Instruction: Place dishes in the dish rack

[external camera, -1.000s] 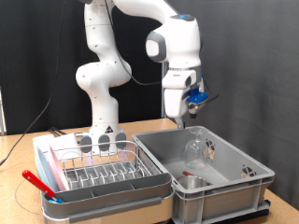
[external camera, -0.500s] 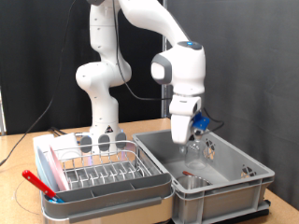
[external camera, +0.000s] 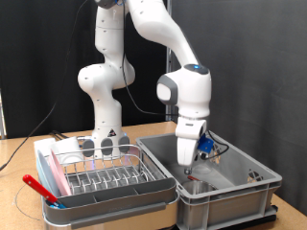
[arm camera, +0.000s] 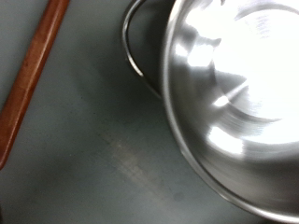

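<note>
My gripper (external camera: 193, 165) hangs low inside the large grey bin (external camera: 240, 192), its fingertips still well above the bin floor. In the wrist view a shiny steel cup (arm camera: 234, 103) with a wire handle lies right below the hand on the grey floor. A thin red-brown stick utensil (arm camera: 33, 75) lies beside it. No fingers show in that view. The silver wire dish rack (external camera: 106, 174) sits in its pale tray at the exterior view's left, with a pink plate (external camera: 63, 173) standing on edge in it. The clear glass is partly visible behind the gripper.
The robot base (external camera: 104, 144) stands behind the rack. A red flat object (external camera: 38, 186) leans at the tray's near left corner. Nothing lies by the bin's right wall. The bin's walls enclose the gripper on all sides.
The arm has come down from above the bin. The hand is now inside the bin, low over the steel cup.
</note>
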`<action>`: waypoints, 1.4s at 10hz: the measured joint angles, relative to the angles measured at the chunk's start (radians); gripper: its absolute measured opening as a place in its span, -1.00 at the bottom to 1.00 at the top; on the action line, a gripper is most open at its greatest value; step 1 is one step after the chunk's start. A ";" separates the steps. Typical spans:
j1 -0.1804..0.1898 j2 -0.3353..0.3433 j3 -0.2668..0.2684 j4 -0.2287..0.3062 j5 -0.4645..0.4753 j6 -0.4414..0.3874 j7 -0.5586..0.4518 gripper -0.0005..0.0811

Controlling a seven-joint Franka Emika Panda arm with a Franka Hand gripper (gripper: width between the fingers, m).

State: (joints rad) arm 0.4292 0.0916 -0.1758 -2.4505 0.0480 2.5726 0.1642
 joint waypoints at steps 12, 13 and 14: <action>-0.012 0.163 0.048 -0.005 0.087 0.190 -0.113 0.99; -0.017 0.169 0.049 -0.001 0.095 0.190 -0.124 0.99; -0.026 0.171 0.056 0.001 0.115 0.190 -0.146 0.99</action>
State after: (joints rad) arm 0.4031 0.2622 -0.1202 -2.4494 0.1631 2.7629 0.0187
